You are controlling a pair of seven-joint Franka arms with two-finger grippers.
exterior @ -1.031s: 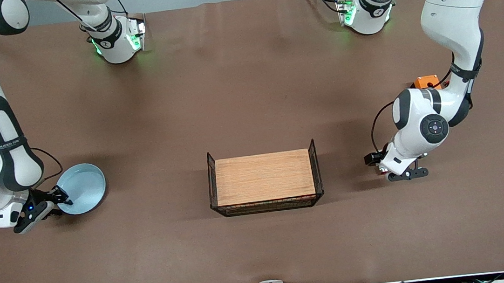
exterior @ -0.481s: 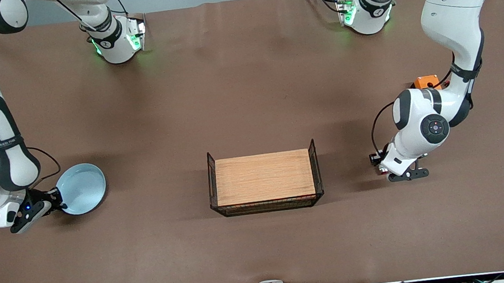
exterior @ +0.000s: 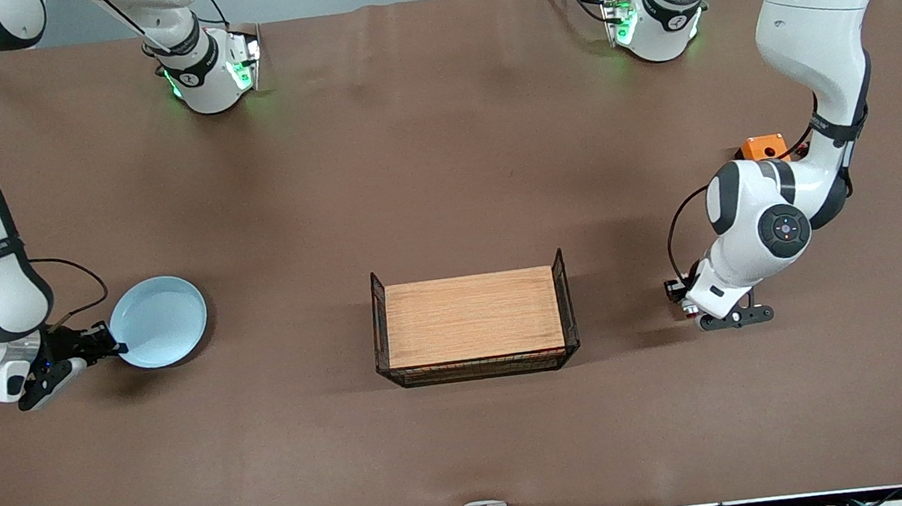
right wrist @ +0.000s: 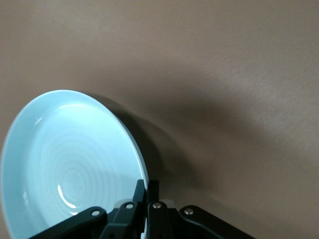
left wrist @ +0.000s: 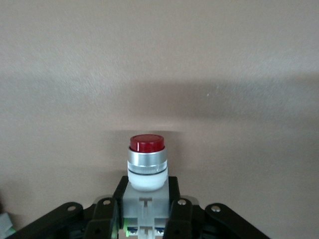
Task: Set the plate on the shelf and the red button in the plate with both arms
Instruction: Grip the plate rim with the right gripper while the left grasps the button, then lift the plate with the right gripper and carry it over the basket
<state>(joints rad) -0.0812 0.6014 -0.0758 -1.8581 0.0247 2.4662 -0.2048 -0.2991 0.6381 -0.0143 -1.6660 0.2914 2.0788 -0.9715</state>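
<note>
I see the rack (exterior: 474,326) standing mid-bench (exterior: 441,162), between the two claws. Toward the right arm's end, the plate (exterior: 159,321) hangs off the bench with its rim pinched in the right claw (exterior: 111,349). Toward the left arm's end, the left claw (exterior: 684,300) grips the red button (left wrist: 146,164) over the bench, with the box (exterior: 764,146) farther from the front camera.

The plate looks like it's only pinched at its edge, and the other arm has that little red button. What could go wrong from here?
The right gripper pinches the plate only at its rim, with the rest hanging out unsupported, so it might tilt or slip as the arm moves. The left gripper clamps just the base of the red button, so a bump against the wire sides of the rack could knock it loose. Both arms may head for the rack and crowd each other.
</note>
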